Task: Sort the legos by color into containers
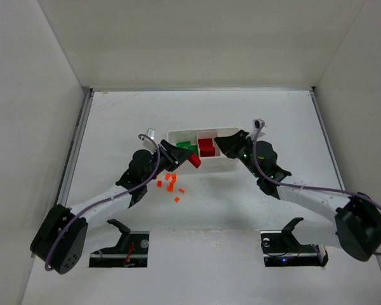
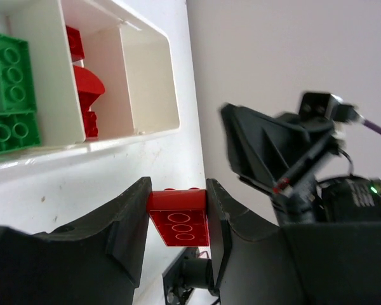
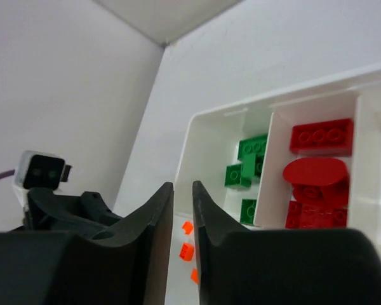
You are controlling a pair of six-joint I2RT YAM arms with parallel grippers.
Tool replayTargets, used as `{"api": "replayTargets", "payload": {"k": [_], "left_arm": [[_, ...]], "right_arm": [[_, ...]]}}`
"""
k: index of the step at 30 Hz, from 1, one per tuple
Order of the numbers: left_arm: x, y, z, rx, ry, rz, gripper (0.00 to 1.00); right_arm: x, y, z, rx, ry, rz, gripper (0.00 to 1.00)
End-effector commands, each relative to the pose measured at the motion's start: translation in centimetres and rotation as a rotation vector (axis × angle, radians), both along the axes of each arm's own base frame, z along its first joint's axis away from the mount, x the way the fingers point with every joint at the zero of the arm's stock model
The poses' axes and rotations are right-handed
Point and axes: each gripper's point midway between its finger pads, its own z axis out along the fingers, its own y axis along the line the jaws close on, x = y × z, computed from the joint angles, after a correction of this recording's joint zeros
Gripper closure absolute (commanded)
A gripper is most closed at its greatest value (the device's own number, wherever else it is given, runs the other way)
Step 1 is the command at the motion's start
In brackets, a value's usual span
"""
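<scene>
Red plastic is the thing in hand: the left gripper point(image 2: 178, 213) is clamped on a red brick point(image 2: 179, 225), one finger against each opposite side. That square pinch should keep it from twisting. Seen from above, the brick hangs at the 6 o'clock wall of the tray point(image 1: 173, 135), not yet clearly over any compartment.

The tray holds green bricks point(image 2: 13, 95) at its 9 o'clock end and red bricks point(image 3: 320, 136) in the middle cell. So the middle cell, at about 1 to 2 o'clock from the held piece, is where I judge it belongs.

The right gripper point(image 3: 183, 210) hovers at the tray's 3 o'clock end, its fingers drawn almost together on nothing — probably held there to leave the centre free.

Orange bits point(image 1: 170, 183) lie loose on the table point(image 1: 114, 127) at roughly 7 o'clock from the tray, unsorted.
</scene>
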Motion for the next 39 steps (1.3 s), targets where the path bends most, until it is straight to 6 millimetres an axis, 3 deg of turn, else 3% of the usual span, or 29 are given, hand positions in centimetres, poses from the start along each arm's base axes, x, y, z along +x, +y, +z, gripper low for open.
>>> {"api": "replayTargets", "payload": {"k": [1,5,7,8,9,14,18,20,26,29,31,32,34,35,37,39], "left_arm": [[2.4,-1.6,3.2,0.026,-0.133,0.052,0.86],[4.6,-3.7,2.6,0.102,-0.144,0.094,0.86],[6.1,-4.6,2.3,0.139,-0.153,0.11,0.86],[6.2,-4.7,2.2,0.143,-0.153,0.109,0.86],[7.7,-5.1,1.9,0.181,-0.164,0.127,0.85],[11.2,-6.0,-0.3,0.29,-0.147,0.147,0.84],[12.5,-6.8,-1.6,0.344,-0.134,0.138,0.81],[12.9,-6.9,-1.9,0.368,-0.133,0.143,0.75],[13.3,-6.9,-2.0,0.426,-0.145,0.145,0.45],[13.0,-6.7,-1.5,0.44,-0.157,0.143,0.39],[12.6,-6.2,-0.9,0.441,-0.169,0.152,0.36],[12.4,-5.9,-0.6,0.441,-0.177,0.159,0.34],[11.7,-4.9,0.3,0.445,-0.196,0.173,0.33],[11.2,-4.4,0.6,0.45,-0.204,0.179,0.33],[10.1,-3.0,1.2,0.464,-0.221,0.196,0.34],[8.8,-1.3,1.7,0.48,-0.237,0.218,0.4]], "right_arm": [[-0.1,-4.5,0.5,-0.108,-0.061,-0.141,0.79],[-0.9,-8.9,0.5,-0.236,-0.059,-0.294,0.8],[-1.6,-9.9,0.3,-0.272,-0.068,-0.328,0.8],[-2.0,-10.0,0.2,-0.281,-0.077,-0.327,0.79],[-2.4,-10.1,0.0,-0.287,-0.082,-0.32,0.8],[-3.4,-10.3,-1.0,-0.289,-0.096,-0.297,0.87],[-4.0,-9.8,-0.4,-0.286,-0.147,-0.259,0.86],[-4.5,-9.4,0.1,-0.283,-0.179,-0.236,0.82],[-4.9,-8.5,0.2,-0.296,-0.203,-0.199,0.51],[-5.3,-7.6,0.6,-0.302,-0.235,-0.17,0.25],[-5.5,-7.2,0.8,-0.307,-0.255,-0.162,0.21],[-5.6,-7.0,0.9,-0.304,-0.261,-0.16,0.24],[-6.1,-6.5,1.2,-0.297,-0.275,-0.138,0.61],[-6.3,-6.2,1.3,-0.292,-0.279,-0.129,0.73],[-6.6,-5.5,1.4,-0.297,-0.281,-0.102,0.84],[-7.1,-4.4,1.5,-0.305,-0.287,-0.067,0.84]]}}
